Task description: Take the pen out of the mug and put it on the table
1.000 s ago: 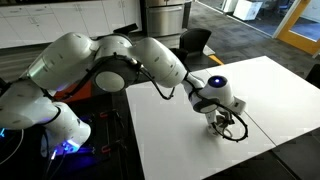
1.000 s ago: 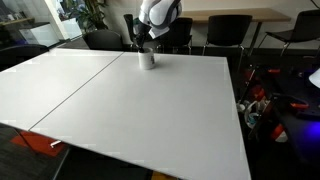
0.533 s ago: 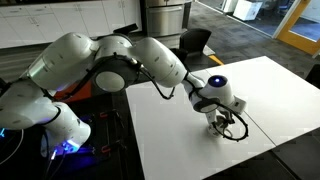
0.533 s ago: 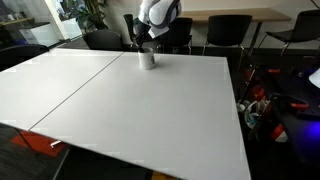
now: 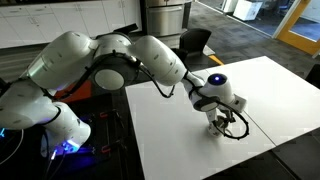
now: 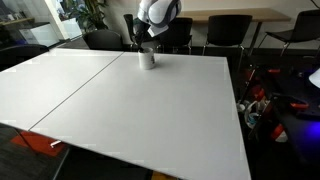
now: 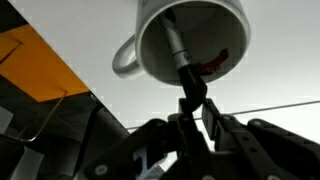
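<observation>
Gripper (image 7: 193, 88) status: fingers drawn together on the upper end of the pen (image 7: 178, 45), which appears clamped between them in the wrist view. Pen location: inside the mug (image 7: 225, 25), lower end down in the dark interior, upper end projecting past the rim toward the gripper. Long axis: steep, tilted slightly off the mug's centre line, roughly in line with the fingers. The mug stands upright on the table (image 6: 130, 110), directly beneath the gripper in an exterior view (image 6: 146, 42); its handle (image 7: 125, 55) points sideways, clear of the fingers. Extraction calls for a straight lift along the pen axis, so the pen does not drag on the rim and tip the mug. Surroundings: a seam (image 6: 80, 88) across the table, chairs (image 6: 228, 30) beyond its edge, a black cable (image 5: 236, 131) looped beside the wrist. Bare tabletop beside the mug serves for set-down.
</observation>
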Tool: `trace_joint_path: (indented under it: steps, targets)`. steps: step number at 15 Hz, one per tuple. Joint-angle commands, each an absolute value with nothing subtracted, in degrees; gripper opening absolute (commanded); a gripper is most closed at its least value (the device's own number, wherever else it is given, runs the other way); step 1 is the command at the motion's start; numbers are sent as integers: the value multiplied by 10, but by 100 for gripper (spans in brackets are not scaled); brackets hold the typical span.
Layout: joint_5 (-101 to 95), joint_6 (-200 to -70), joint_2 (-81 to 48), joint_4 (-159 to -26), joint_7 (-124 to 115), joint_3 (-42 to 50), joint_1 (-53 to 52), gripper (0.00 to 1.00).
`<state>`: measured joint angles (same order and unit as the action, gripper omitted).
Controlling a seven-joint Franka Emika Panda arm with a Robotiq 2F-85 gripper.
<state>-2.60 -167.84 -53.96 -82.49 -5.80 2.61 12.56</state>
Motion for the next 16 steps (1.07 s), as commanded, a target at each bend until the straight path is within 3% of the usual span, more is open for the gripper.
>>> trace_joint_path:
  steps: [1,10,16]
  targets:
    - [-10,-1697,-486,-890,-47,40,111,5]
    - [-10,-1826,-392,-1021,-30,10,124,5]
    - [-50,-1936,-362,-1078,-42,-71,173,5]
